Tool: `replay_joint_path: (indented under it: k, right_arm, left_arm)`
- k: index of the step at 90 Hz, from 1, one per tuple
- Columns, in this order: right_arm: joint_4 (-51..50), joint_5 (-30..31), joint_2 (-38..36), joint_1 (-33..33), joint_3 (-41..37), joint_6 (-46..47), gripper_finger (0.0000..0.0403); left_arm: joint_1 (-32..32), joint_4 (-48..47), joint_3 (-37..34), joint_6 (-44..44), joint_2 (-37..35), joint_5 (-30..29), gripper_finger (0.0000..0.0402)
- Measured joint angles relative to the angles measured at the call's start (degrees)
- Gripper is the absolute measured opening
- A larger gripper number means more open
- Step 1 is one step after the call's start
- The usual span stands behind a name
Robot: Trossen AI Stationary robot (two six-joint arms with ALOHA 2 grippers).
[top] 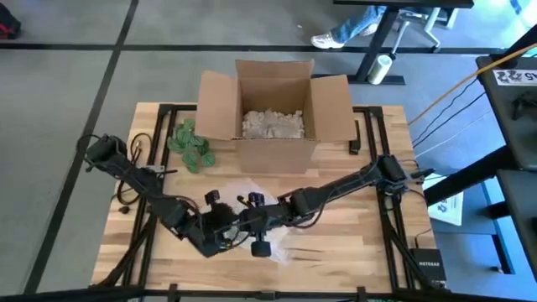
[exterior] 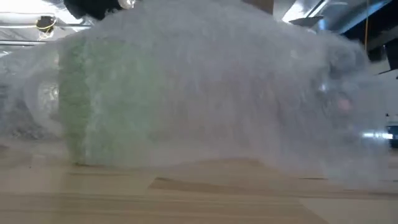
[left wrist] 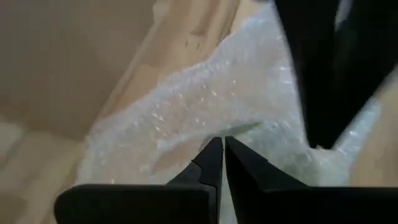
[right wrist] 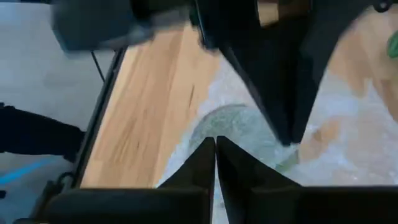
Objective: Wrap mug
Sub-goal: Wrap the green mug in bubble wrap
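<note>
Grey floor is surrounding the light wooden counter (top: 352, 252), and a person's legs and pale shoes (top: 329, 39) are showing beyond its far edge. An open brown cardboard box (top: 273, 113) holding pale packing filler is sitting at the counter's far middle, with a sprig of green artificial leaves (top: 191, 144) lying just beside it on the left arm's side. Both dark arms are reaching toward the near middle, where a crumpled sheet of clear bubble wrap (top: 289, 250) is lying. In the low view the pale green mug (exterior: 99, 106) is resting on the counter, veiled in the bubble wrap (exterior: 249, 93). The left pincer (left wrist: 217, 152) is clenched, its two dark fingers pressed together right over the wrap (left wrist: 186, 106); whether a fold is pinched between them cannot be told. The right pincer (right wrist: 215, 149) is likewise clenched, hovering over the mug's greenish rim (right wrist: 233, 121) under the wrap, with the other arm's dark fingers crossing close above.
</note>
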Motion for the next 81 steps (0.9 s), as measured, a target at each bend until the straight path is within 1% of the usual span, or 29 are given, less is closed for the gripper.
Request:
replay_joint_path:
  k: [11,21,28,37,51,61,81]
  right_arm:
    - [1.0,-1.0,0.0,-0.2,0.0,0.0,0.0000]
    - [0.8,-2.0,0.0,-0.8,0.0,0.1,0.0000]
    - [0.8,-2.7,0.0,-1.4,0.0,1.5,0.0000]
    - [-0.3,-4.9,0.0,-2.2,0.0,2.8,0.0000]
    - [-2.6,-5.2,0.0,-3.0,0.1,2.8,0.0000]
    - [-5.3,-6.0,0.1,-3.3,1.9,2.9,0.0000]
    - [-7.7,-6.9,0.1,-3.3,6.5,2.7,0.0000]
  left_arm:
    - [-3.4,-1.9,0.0,-2.0,-1.0,-4.6,0.0000]
    - [-6.7,-5.7,0.0,-5.5,-3.2,-9.8,0.0000]
    - [-9.5,-9.9,0.0,-9.6,-4.7,-14.0,0.0000]
    - [-13.4,-15.3,0.0,-16.6,-6.3,-19.4,0.0000]
    - [-18.7,-20.8,0.0,-25.0,-6.8,-26.2,0.0000]
    - [-21.0,-21.6,-1.7,-29.3,-6.8,-27.9,0.0000]
    - [-22.5,-21.5,-6.0,-38.1,-6.7,-28.1,0.0000]
